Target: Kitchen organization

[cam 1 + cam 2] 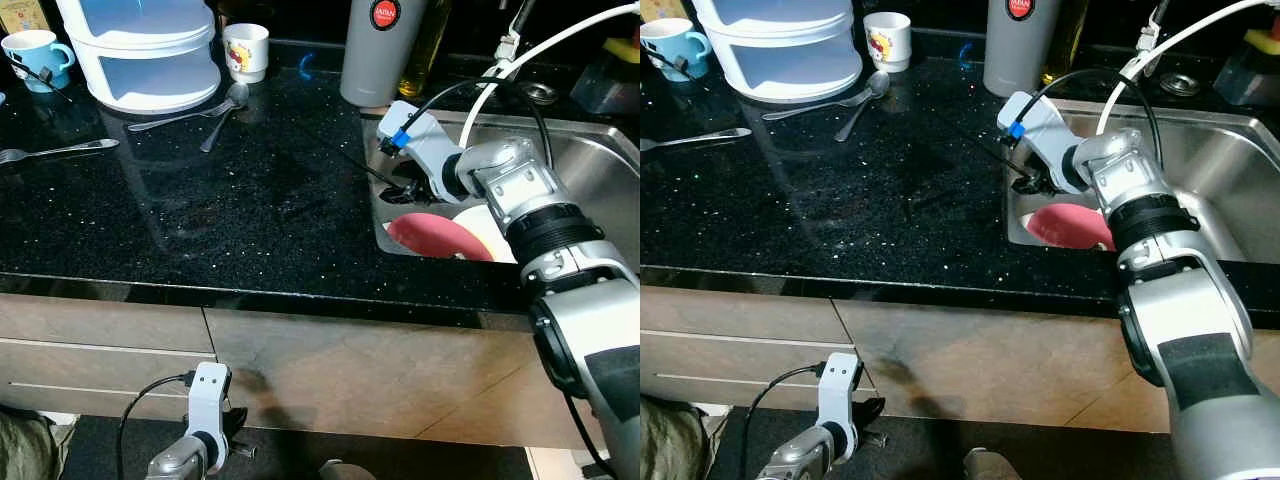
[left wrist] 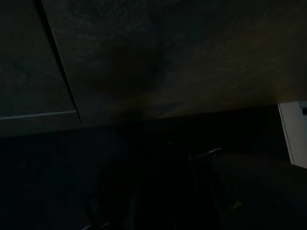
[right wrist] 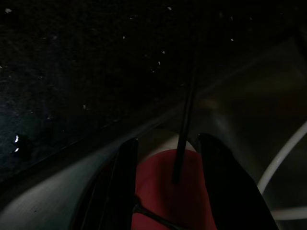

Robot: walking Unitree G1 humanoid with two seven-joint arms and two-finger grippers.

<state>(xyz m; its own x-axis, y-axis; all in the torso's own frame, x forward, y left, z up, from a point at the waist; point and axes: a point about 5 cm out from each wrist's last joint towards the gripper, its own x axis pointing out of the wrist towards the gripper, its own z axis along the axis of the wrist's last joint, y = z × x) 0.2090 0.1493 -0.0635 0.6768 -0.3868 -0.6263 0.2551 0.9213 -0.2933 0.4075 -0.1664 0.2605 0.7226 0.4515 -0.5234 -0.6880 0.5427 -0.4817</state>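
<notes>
Red plate (image 1: pixel 432 236) lies in the steel sink (image 1: pixel 590 170) at its near-left corner, partly over a white plate (image 1: pixel 488 228). Right gripper (image 3: pixel 168 163) hangs just above the red plate's far edge; in the right wrist view its two black fingers (image 3: pixel 125 177) stand parted with the red rim between them, nothing clenched. From the gripper, a grey bottle (image 1: pixel 376 50) stands at 12 o'clock on the black speckled counter (image 1: pixel 250 200). Two spoons (image 1: pixel 215 112), a white cartoon mug (image 1: pixel 246 50) and a white tiered container (image 1: pixel 145 50) sit toward 10 o'clock. A fork (image 1: pixel 55 151) and blue mug (image 1: pixel 35 55) lie far left. Left gripper (image 1: pixel 232 425) hangs idle before the cabinet; whether it is parted cannot be told.
</notes>
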